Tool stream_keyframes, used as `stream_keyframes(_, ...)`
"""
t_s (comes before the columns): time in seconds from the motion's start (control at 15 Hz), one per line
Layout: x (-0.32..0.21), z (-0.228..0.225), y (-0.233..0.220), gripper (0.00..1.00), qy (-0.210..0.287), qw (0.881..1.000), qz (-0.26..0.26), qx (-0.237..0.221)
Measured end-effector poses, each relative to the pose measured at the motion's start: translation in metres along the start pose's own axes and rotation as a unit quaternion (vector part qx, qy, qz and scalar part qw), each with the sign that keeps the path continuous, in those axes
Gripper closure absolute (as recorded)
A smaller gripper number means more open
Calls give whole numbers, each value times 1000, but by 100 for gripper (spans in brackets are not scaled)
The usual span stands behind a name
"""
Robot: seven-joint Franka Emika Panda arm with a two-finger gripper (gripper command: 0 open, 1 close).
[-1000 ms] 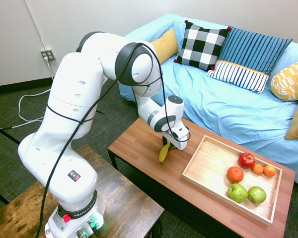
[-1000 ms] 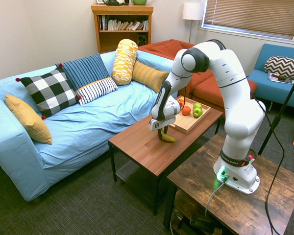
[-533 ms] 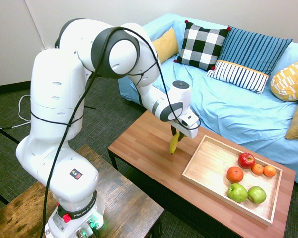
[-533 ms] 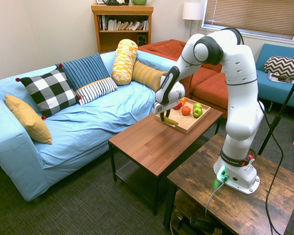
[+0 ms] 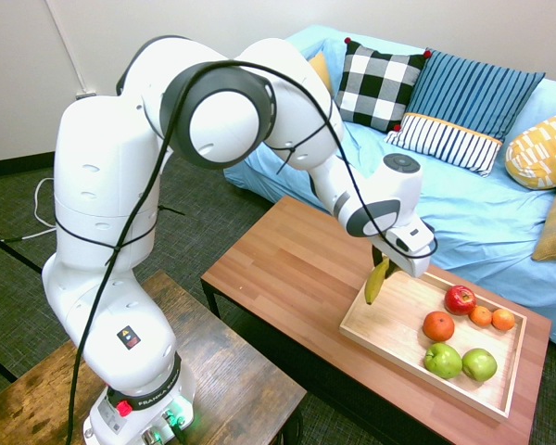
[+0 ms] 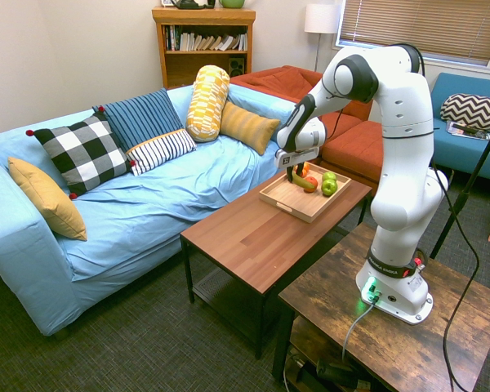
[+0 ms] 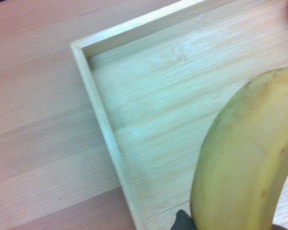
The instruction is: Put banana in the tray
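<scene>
Your gripper (image 5: 385,262) is clamped on the banana (image 5: 377,282), which hangs down from it above the near corner of the tray (image 5: 389,320). Beyond the claw, toward the tray's far end, you see a red apple (image 5: 460,298), three oranges (image 5: 438,325) and two green apples (image 5: 443,360).

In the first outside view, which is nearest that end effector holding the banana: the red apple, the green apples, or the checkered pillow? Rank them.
From the end effector:
1. Red apple, at the tray's sofa side.
2. Green apples, at the tray's front edge; the two sit together.
3. Checkered pillow, far back on the sofa.
</scene>
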State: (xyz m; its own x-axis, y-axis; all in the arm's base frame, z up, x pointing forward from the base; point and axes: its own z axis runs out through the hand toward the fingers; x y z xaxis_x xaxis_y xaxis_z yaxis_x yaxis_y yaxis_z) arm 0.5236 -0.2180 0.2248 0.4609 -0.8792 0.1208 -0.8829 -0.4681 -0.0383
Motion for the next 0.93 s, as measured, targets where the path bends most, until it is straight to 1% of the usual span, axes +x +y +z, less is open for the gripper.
stream_keyframes(0.53, 49, 81, -1, 100, -19, 999, 30, -20)
stream_keyframes(0.73, 53, 107, -2, 100, -32, 999, 31, -25)
stream_keyframes(0.93, 50, 122, -5, 100, -42, 998, 29, -26)
